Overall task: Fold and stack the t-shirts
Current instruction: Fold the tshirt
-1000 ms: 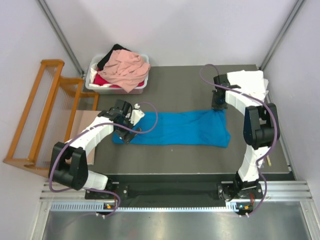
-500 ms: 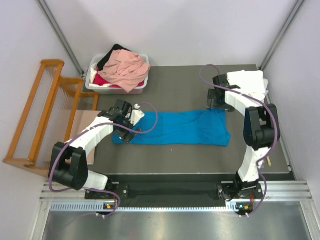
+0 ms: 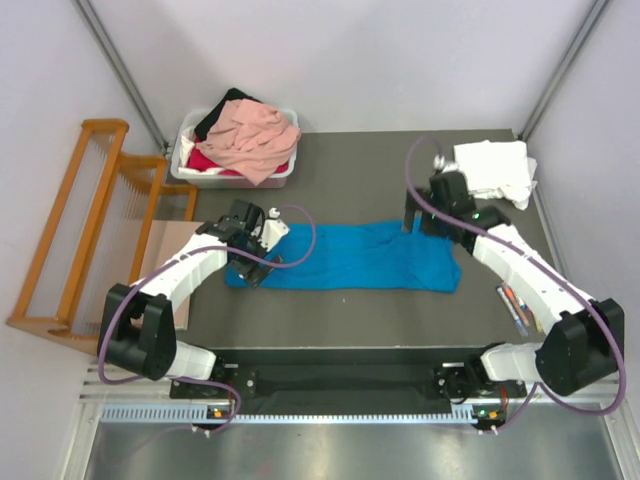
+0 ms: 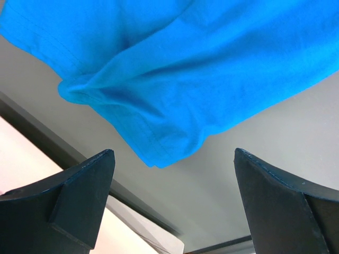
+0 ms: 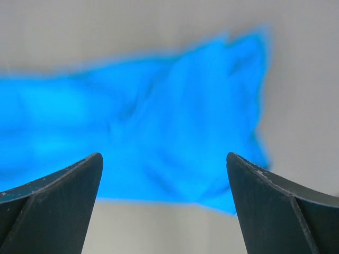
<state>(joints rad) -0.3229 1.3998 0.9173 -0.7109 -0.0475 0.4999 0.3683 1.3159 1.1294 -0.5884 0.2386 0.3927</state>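
**Right arm lets go of the blue tee.** The right gripper (image 3: 412, 214) hangs clear of the blue t-shirt (image 3: 350, 258) with its jaws spread and nothing between them. A second ago it stood down at the cloth's far right corner. The right arm, hunched upright beside that end half a second ago, now reaches low across the right side of the counter (image 3: 350, 180). Its wrist view is smeared by motion and shows only blue cloth below the parted jaws.

The shirt has kept its place, lying as a long flat band across the middle of the counter. The left gripper (image 3: 250, 264) has not shifted either. It sits at the band's left end with its jaws wide, and in its wrist view a hemmed corner of the shirt shows between them but is not pinched.

The release suggests the lengthwise fold is finished and the arm is repositioning for the next one, probably bringing one end over the other.

Most of the task still looks ahead. A folded white tee (image 3: 492, 168) rests at the counter's far right corner and is the likely base of the stack. The salmon-pink tee (image 3: 255, 135) is heaped over red and black cloth in the white tub (image 3: 188, 170) at the far left.
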